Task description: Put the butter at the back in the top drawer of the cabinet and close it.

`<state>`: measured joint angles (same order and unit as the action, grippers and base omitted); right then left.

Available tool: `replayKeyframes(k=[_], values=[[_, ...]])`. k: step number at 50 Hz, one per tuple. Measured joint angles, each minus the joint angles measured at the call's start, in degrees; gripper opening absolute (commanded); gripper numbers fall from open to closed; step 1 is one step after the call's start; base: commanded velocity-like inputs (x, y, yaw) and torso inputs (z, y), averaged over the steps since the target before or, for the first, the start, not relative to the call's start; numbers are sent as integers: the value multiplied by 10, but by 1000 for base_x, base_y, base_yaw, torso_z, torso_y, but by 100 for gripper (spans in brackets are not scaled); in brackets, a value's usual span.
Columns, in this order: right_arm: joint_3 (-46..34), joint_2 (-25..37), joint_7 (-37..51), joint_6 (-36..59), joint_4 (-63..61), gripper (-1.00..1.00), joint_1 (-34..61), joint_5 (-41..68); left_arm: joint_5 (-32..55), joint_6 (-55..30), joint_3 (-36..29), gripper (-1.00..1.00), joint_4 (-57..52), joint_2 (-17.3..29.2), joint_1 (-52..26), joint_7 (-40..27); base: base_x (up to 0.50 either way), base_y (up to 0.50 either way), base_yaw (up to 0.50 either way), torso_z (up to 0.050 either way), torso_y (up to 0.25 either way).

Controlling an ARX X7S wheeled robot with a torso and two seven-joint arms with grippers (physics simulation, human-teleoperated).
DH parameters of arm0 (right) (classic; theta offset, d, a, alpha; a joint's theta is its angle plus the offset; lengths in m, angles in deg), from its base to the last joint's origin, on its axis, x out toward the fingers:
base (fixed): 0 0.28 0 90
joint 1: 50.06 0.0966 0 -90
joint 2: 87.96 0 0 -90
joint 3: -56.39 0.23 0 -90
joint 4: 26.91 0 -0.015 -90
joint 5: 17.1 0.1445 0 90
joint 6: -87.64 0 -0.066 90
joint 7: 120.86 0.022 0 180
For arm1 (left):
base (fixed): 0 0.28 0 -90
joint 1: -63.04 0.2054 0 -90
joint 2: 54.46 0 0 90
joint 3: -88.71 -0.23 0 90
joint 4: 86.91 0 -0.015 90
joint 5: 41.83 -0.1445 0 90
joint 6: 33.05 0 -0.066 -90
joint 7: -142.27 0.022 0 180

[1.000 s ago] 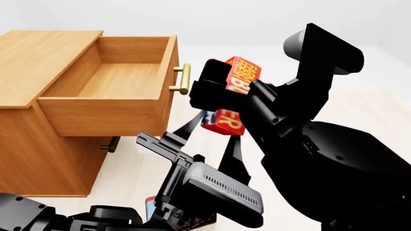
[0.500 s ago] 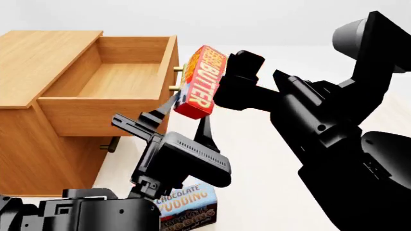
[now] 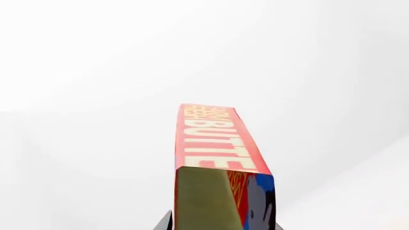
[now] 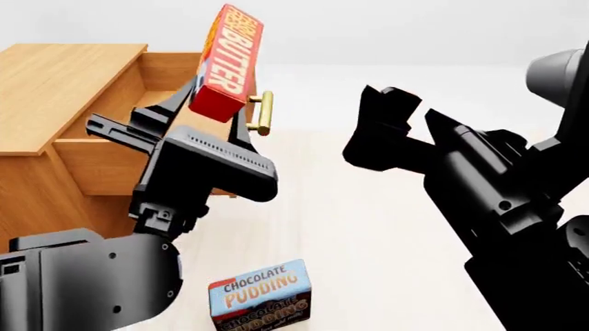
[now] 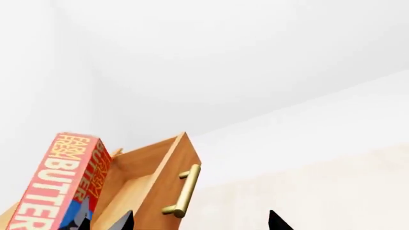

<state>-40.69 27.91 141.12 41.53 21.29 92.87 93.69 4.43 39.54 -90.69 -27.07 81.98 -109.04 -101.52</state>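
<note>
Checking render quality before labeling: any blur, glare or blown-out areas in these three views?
Head view: sharp, flat even light, butter lettering crisp, black right claw body loses detail. Left wrist view: background washes to near-white, nothing but the carton readable. Right wrist view: pale walls, top drawer and handle clear, no glare.

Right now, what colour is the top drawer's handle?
Brass-gold, a plain cylindrical bar handle on the light-brown top drawer; it shows best in the right wrist view.
</note>
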Motion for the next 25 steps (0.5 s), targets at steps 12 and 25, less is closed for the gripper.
replayKeyframes(k=[12, 25], values=[[7, 13, -18, 0, -5, 100, -22, -13, 23, 2, 22, -100, 30, 29, -25, 33, 0, 0, 0, 1, 2], [9, 17, -28, -4, -12, 100, -39, -16, 70, 26, 53, -100, 112, 33, -40, 96, 0, 0, 0, 0, 1]])
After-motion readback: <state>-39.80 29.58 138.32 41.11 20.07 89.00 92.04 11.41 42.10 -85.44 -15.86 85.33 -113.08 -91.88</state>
